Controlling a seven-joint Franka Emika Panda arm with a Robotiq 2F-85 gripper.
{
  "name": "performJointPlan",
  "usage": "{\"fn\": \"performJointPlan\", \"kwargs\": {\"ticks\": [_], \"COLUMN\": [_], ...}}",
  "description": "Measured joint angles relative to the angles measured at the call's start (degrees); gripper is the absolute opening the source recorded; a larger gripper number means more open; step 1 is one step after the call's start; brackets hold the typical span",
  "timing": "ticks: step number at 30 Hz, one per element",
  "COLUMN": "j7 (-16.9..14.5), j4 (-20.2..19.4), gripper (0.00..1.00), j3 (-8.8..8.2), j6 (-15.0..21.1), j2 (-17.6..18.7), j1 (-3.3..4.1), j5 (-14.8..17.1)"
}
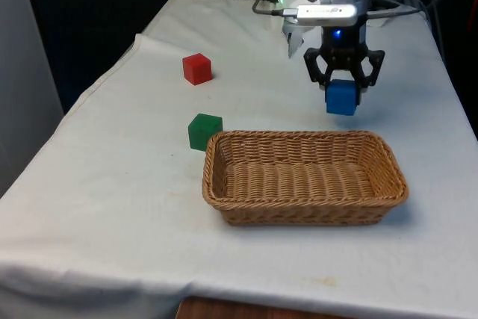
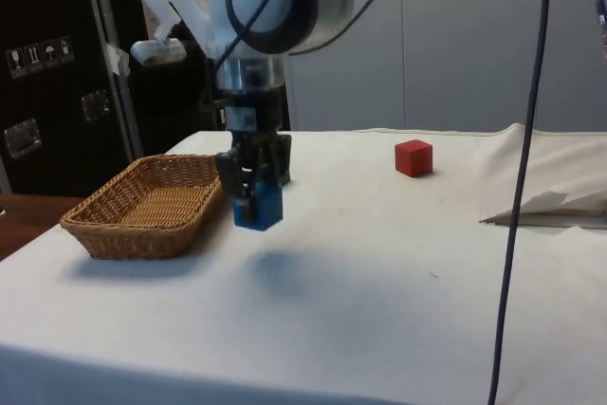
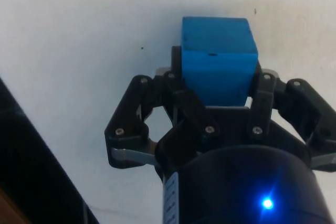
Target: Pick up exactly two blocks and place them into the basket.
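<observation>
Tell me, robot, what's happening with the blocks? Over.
Gripper shut on blue block, lifted, just behind the basket. Basket has no blocks yet. Green block and red block on the cloth. Path clear.

A table under a white cloth (image 1: 112, 207) carries a woven wicker basket (image 1: 305, 178) near its front edge. A green block (image 1: 204, 131) rests on the cloth just beside the basket's corner on the front view's left, and a red block (image 1: 197, 68) sits farther back, well apart from both.
</observation>
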Motion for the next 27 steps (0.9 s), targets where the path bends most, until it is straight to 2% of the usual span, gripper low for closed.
{"fn": "performJointPlan", "kwargs": {"ticks": [9,17,27], "j7": [0.8,1.0,3.6], "j4": [4.9,7.6,13.5], "gripper": [0.03,0.03,0.03], "j3": [-0.11,-0.4,-0.92], "j6": [-4.5,-6.7,-10.7], "j2": [-0.3,-0.1,2.7], "j1": [0.0,-0.06,-0.06], "j5": [-1.2,-2.1,-5.6]}}
